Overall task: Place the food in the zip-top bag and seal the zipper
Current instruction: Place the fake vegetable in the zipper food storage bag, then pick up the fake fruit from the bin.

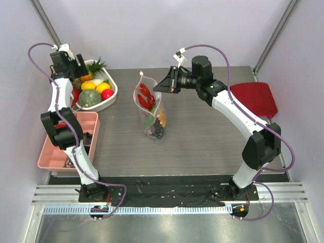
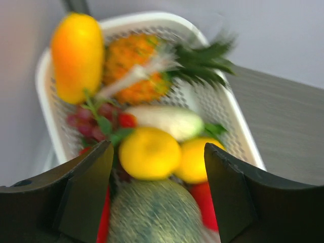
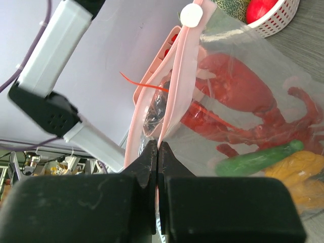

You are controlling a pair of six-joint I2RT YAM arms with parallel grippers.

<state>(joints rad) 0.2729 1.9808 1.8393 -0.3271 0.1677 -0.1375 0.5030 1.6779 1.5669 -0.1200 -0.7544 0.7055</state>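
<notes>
The clear zip-top bag [image 1: 153,119] stands on the table's middle with the red lobster [image 1: 146,97] and dark, green and yellow pieces inside. In the right wrist view the lobster [image 3: 238,96], a green piece [image 3: 258,159] and a yellow piece [image 3: 298,169] show through the bag. My right gripper [image 3: 158,149] is shut on the pink zipper strip [image 3: 177,86] at one end of the mouth. A white slider [image 3: 191,15] sits at the far end. My left gripper [image 2: 158,167] is open and empty above the white basket [image 2: 243,136] of toy fruit, far from the bag.
The white basket [image 1: 112,93] stands at the back left with a melon [image 2: 154,212], yellow fruits and a pineapple. A pink compartment tray [image 1: 53,152] lies at the left edge. A red cloth [image 1: 255,98] lies at the right.
</notes>
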